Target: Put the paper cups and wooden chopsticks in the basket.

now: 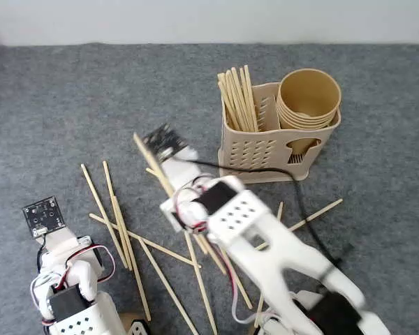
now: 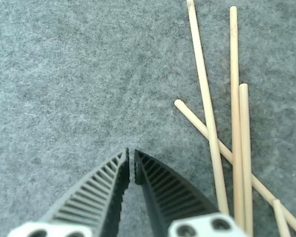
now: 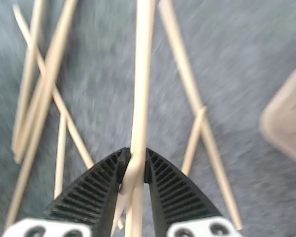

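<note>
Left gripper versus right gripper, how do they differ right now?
The left gripper is shut on nothing; the right gripper is shut on a chopstick. The left gripper sits over bare carpet; the right gripper sits over scattered chopsticks. Both are black and ribbed.

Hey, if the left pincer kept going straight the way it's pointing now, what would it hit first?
Probably just the grey carpet. The left pincer, shut, points at a bare patch; the loose chopsticks lie off to one side of that line. Its downward tilt is hard to judge.
</note>
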Controlling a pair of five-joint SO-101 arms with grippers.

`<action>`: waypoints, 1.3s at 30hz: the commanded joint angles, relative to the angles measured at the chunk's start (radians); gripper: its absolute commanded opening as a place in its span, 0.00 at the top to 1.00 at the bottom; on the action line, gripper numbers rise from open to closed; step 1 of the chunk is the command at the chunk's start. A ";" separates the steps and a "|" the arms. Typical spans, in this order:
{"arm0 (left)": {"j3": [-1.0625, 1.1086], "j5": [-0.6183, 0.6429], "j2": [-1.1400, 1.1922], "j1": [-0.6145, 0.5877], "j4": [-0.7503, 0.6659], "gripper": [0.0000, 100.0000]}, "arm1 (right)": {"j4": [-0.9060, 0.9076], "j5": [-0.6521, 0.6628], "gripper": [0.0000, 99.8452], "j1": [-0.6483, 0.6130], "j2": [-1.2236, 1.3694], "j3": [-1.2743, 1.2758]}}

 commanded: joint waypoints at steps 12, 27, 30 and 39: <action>-0.012 -0.002 -0.014 0.003 -0.003 0.98 | -0.223 0.011 0.99 0.111 -0.418 -0.015; -0.012 -0.002 -0.014 0.003 -0.003 0.98 | -0.312 0.011 0.99 0.248 -0.464 -0.252; -0.012 -0.002 -0.014 0.003 -0.003 0.98 | -0.381 0.012 0.99 0.300 -0.464 -0.247; -0.012 -0.002 -0.014 0.003 -0.003 0.98 | -0.800 0.193 0.99 0.406 -0.469 0.081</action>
